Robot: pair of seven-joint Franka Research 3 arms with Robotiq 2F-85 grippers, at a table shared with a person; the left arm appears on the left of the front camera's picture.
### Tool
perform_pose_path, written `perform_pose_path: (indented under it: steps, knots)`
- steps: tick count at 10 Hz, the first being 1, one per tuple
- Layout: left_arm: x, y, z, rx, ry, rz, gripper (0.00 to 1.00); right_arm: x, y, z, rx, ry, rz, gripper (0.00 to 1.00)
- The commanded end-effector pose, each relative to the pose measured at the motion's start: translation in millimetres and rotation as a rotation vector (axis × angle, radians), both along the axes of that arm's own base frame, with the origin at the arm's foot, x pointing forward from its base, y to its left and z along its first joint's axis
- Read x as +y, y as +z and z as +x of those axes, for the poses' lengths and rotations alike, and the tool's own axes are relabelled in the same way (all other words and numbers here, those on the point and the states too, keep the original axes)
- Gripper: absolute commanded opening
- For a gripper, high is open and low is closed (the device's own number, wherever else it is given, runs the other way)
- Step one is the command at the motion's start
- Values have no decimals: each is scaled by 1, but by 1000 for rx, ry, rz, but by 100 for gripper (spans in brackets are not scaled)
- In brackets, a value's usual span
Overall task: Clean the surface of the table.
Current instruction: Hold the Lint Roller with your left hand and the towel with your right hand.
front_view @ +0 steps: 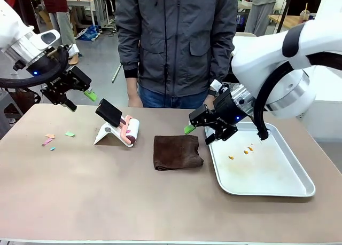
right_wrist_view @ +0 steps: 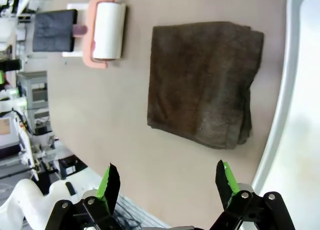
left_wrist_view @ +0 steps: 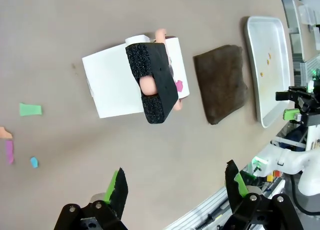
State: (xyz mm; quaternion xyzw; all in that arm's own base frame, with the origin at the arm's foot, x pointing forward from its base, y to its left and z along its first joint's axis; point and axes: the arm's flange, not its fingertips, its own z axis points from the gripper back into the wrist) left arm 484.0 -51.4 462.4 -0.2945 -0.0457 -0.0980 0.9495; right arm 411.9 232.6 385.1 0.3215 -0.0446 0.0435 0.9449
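The beige-brown table [front_view: 107, 191] carries several small coloured paper scraps [front_view: 53, 139] at its left. A lint roller [front_view: 122, 128] with a black handle leans on a white stand left of centre. A folded brown cloth [front_view: 177, 152] lies at the middle. My left gripper [front_view: 80, 100] hangs open above the table's far left, left of the roller. Its wrist view has the open left gripper [left_wrist_view: 176, 185] over bare table, with the roller [left_wrist_view: 152, 82], cloth [left_wrist_view: 221, 82] and scraps [left_wrist_view: 30, 109] beyond. My right gripper [front_view: 199, 134] is open just right of the cloth; the right gripper [right_wrist_view: 167, 182] looks down beside the cloth [right_wrist_view: 205, 82].
A silver metal tray [front_view: 267, 173] with a few orange crumbs [front_view: 241, 151] sits at the right, under the right arm; its rim [right_wrist_view: 272, 140] runs beside the cloth. A person in a grey jacket stands at the far edge, hands near the table.
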Motion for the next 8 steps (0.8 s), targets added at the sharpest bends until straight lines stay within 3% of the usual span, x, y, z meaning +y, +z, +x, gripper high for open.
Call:
perform_pose_path:
  steps: [1,5,8]
  knots:
    - [-9,-5,12,-17,28,3,100,16,2,6,14,-20,-128,100]
    - [-10,-32,40,9,144,-40,100,49,-20,55,108,-53,-259,100]
    - [-21,-58,55,53,129,-101,100,75,-33,66,118,-62,-368,100]
